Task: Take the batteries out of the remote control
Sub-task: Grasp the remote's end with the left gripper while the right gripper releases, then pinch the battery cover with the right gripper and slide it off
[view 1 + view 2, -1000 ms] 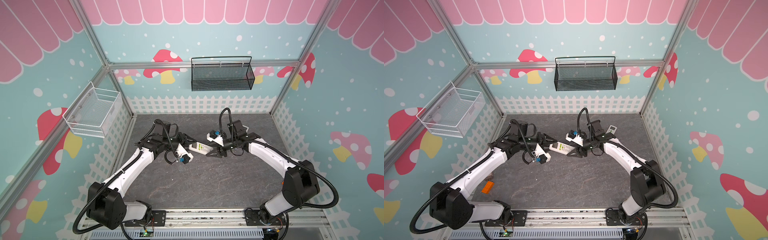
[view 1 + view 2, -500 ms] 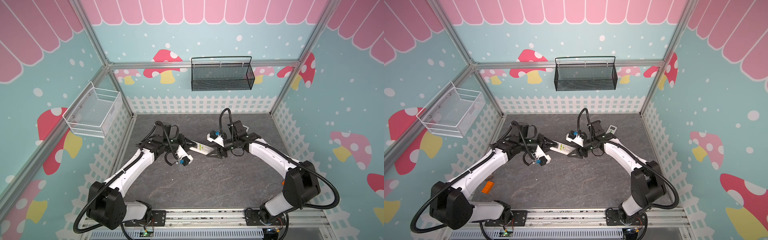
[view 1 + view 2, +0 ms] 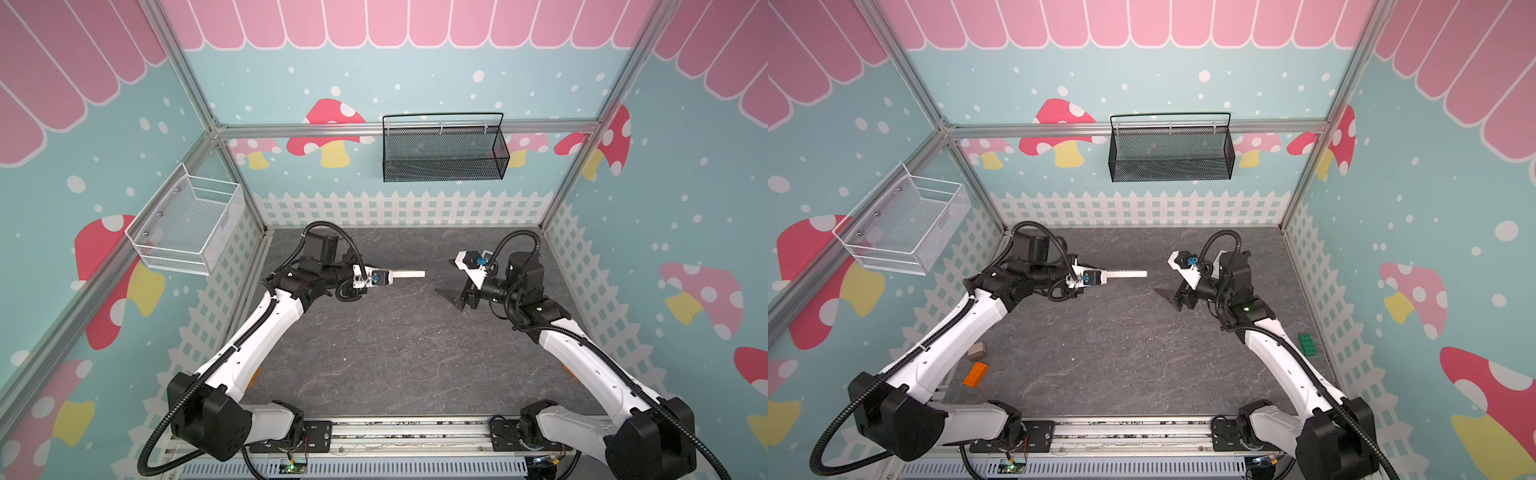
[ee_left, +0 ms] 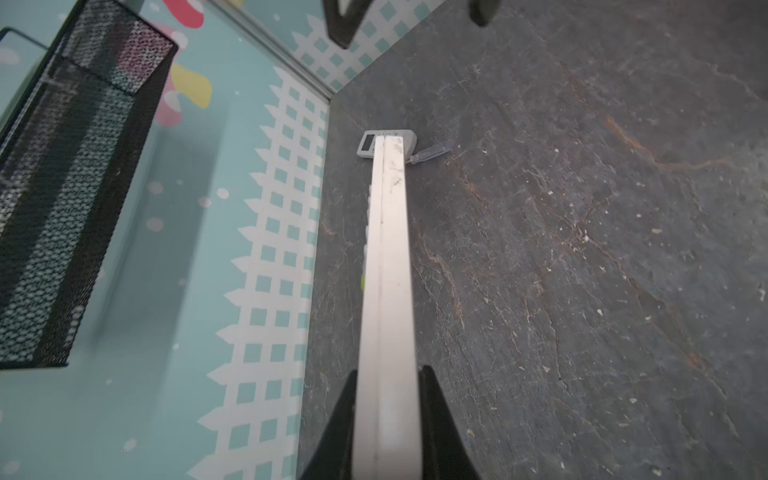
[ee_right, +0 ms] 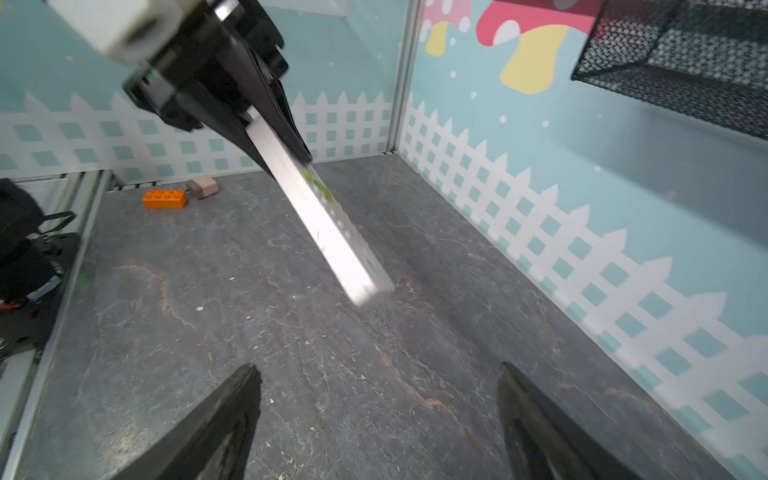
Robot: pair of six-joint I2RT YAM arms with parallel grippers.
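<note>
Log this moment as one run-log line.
left gripper: shut on remote, held in the air | right gripper: open, empty, apart from remote | batteries: cannot make out

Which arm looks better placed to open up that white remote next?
Probably right. The right gripper is open and empty, facing the remote; the left gripper is shut on it, holding it off the table.

Long, slim white plastic remote control (image 3: 409, 274): raised clear of the bench, roughly level and turned on edge. One end is clamped in the left gripper (image 4: 388, 372); the free end hangs over the middle of the bench's far half. Green buttons on one face (blurred in the right wrist view). Batteries not visible.
</note>
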